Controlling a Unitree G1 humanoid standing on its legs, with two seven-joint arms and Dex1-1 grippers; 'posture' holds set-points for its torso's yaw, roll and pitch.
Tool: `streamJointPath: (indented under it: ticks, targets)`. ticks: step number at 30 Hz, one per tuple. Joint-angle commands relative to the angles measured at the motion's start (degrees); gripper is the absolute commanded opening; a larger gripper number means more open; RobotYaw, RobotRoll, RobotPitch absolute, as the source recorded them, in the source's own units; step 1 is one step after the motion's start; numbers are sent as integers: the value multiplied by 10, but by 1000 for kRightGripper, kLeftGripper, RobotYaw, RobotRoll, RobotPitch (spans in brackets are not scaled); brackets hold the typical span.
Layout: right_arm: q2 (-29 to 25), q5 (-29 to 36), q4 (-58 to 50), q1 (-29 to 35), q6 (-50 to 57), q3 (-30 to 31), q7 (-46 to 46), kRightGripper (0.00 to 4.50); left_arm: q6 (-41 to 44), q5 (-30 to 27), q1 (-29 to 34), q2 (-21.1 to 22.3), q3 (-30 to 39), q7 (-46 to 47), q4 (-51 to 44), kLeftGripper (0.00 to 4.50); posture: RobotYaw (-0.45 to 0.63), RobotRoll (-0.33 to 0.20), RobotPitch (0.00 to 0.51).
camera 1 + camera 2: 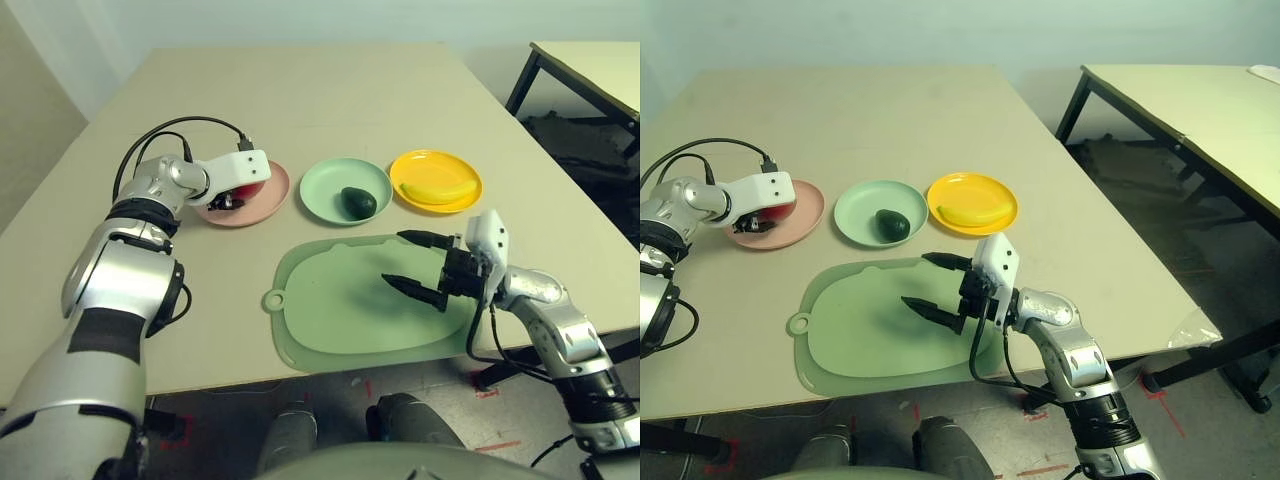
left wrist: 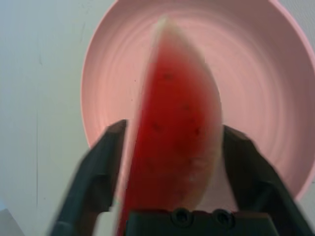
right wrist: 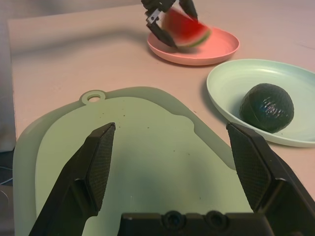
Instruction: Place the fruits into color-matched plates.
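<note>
The red watermelon wedge (image 2: 174,147) stands on edge between the fingers of my left gripper (image 1: 228,200), low over the pale pink plate (image 1: 265,205). Those fingers are spread beside it, open, and the wedge looks loose. The dark green avocado (image 1: 358,202) lies in the mint green plate (image 1: 322,182). In the yellow plate (image 1: 437,160) lies the curved banana (image 1: 438,191). My right gripper (image 1: 393,258) hovers open over the right part of the pale green mat (image 1: 330,320), holding nothing.
The mat with its ring tab (image 1: 274,299) lies near the table's front edge. Black cables (image 1: 180,128) loop over the table behind my left wrist. A second table (image 1: 590,65) stands off to the right, with a gap between.
</note>
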Motion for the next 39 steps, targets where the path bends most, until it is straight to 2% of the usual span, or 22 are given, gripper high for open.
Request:
streamJointPath:
  ticks: [1,9,12,16,19,22,26,27,29,32,35,39]
  targets:
    - [3,-6,4,1,2,5,0,4500,1,5,9,-1,1,2,7,4456,-135,0,51]
    - [6,-19,18,-13,-14,4,5,4500,-21,-21,-4,16,28,-23,-1,4456,-121,0,43]
    - [7,-23,13,-38,-1,-3,-13,4500,-19,-101,-16,17,95,-115,-24,4456,-109,0,45]
    - [9,-17,8,-64,21,-5,-30,4500,9,-176,-4,25,150,-205,-76,4456,-80,0,44]
    - [-1,-28,22,-89,31,-7,-36,4500,97,-266,59,50,214,-264,-193,4456,-40,0,47]
    - [-16,-41,49,-93,17,-11,-29,4500,177,-307,148,79,248,-258,-334,4456,-11,0,48]
    - [-52,-56,97,-60,-14,-26,-12,4500,335,-390,351,102,359,-191,-592,4456,33,0,51]
    - [-54,-55,105,-55,-21,-31,-10,4500,362,-403,381,100,377,-176,-632,4456,33,0,51]
    - [-55,-48,128,-41,-32,-50,-14,4500,410,-429,460,86,423,-137,-719,4456,59,0,54]
    - [-52,-39,160,-18,-57,-86,-27,4500,458,-467,575,43,483,-77,-840,4456,73,0,59]
    - [-48,-25,169,1,-70,-124,-38,4500,472,-494,635,-3,515,-27,-904,4456,84,0,62]
    - [-45,-3,197,25,-84,-184,-60,4500,442,-507,685,-61,525,25,-928,4456,88,0,66]
